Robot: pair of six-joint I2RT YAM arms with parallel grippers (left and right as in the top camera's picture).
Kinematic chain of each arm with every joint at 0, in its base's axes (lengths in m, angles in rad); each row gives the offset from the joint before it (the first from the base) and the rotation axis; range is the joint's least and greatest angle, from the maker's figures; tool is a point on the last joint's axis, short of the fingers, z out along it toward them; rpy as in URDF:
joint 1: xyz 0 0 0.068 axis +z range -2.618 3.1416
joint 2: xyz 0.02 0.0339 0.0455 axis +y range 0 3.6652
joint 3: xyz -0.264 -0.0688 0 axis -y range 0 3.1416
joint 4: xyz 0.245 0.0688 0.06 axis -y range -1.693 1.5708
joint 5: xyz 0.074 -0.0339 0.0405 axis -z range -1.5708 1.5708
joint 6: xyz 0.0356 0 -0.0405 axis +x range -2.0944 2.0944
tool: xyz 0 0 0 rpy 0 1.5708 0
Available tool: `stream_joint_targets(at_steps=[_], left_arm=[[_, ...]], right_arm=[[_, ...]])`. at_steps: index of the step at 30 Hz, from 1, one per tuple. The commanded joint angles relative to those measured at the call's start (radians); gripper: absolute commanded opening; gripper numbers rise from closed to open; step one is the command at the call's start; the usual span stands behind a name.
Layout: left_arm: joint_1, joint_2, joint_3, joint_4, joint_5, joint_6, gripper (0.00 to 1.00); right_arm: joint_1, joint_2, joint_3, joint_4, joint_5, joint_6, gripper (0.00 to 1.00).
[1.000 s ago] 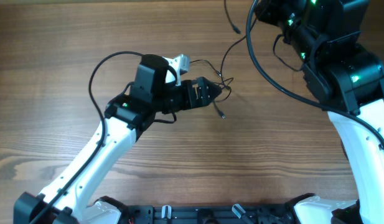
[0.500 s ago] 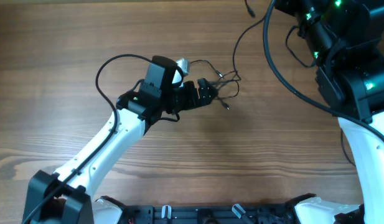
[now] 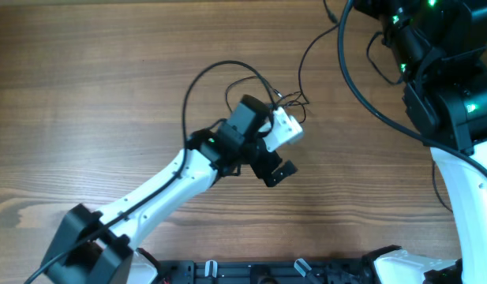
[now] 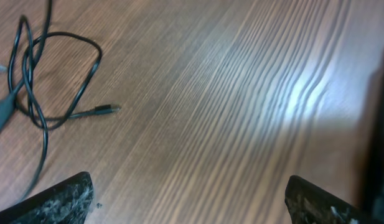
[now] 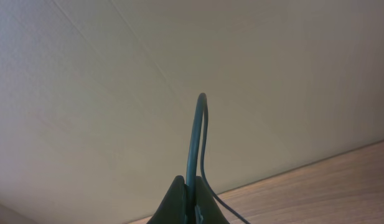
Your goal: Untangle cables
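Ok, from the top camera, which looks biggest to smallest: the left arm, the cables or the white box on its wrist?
1. Left arm.
2. Cables, counting their whole spread.
3. White box; it sits higher, nearer the camera, so it may look bigger than it is.

In the overhead view the table is lit brightly and evenly from above, and only soft shadows are cast beside the left arm. In the left wrist view a pale glare streak is seen at right and the grain is blurred. In the right wrist view the near cable is fairly sharp.
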Motion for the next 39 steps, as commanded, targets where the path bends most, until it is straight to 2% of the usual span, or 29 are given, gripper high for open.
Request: stream_joint_targets(at_steps=[1,9,11,13,17,18,21,28,31,33,39], left_arm=[[-0.019,0.093,0.008,0.055,-0.123,0.159,1.00],[-0.018,0.248,0.008,0.309,-0.200,0.160,0.95],[-0.018,0.269,0.008,0.355,-0.202,0.159,0.89],[-0.017,0.282,0.008,0.388,-0.211,0.159,0.76],[-0.016,0.288,0.008,0.407,-0.288,0.158,0.42],[-0.016,0.288,0.008,0.409,-0.294,0.158,0.36],[-0.016,0.288,0.008,0.411,-0.312,0.144,0.05],[-0.016,0.286,0.008,0.407,-0.502,-0.032,0.04],[-0.014,0.286,0.008,0.382,-0.600,-0.126,0.04],[-0.010,0.286,0.008,0.352,-0.609,-0.160,0.04],[0.005,0.286,0.008,0.273,-0.608,-0.179,0.04]], right_arm=[[-0.010,-0.018,0.012,-0.004,0.018,-0.018,0.04],[-0.017,-0.018,0.012,-0.037,0.018,-0.021,0.04],[-0.016,-0.018,0.012,-0.042,0.018,-0.022,0.04],[-0.017,-0.018,0.012,-0.044,0.018,-0.023,0.04],[-0.017,-0.018,0.012,-0.044,0.018,-0.023,0.04],[-0.017,-0.018,0.012,-0.044,0.018,-0.022,0.04],[-0.017,-0.018,0.012,-0.047,0.019,-0.022,0.04],[-0.036,-0.018,0.012,-0.109,0.114,-0.023,0.04],[-0.102,-0.018,0.012,-0.117,0.114,-0.022,0.04],[-0.161,-0.018,0.012,-0.114,0.111,-0.018,0.04],[-0.357,-0.080,0.012,0.039,-0.207,0.040,0.04]])
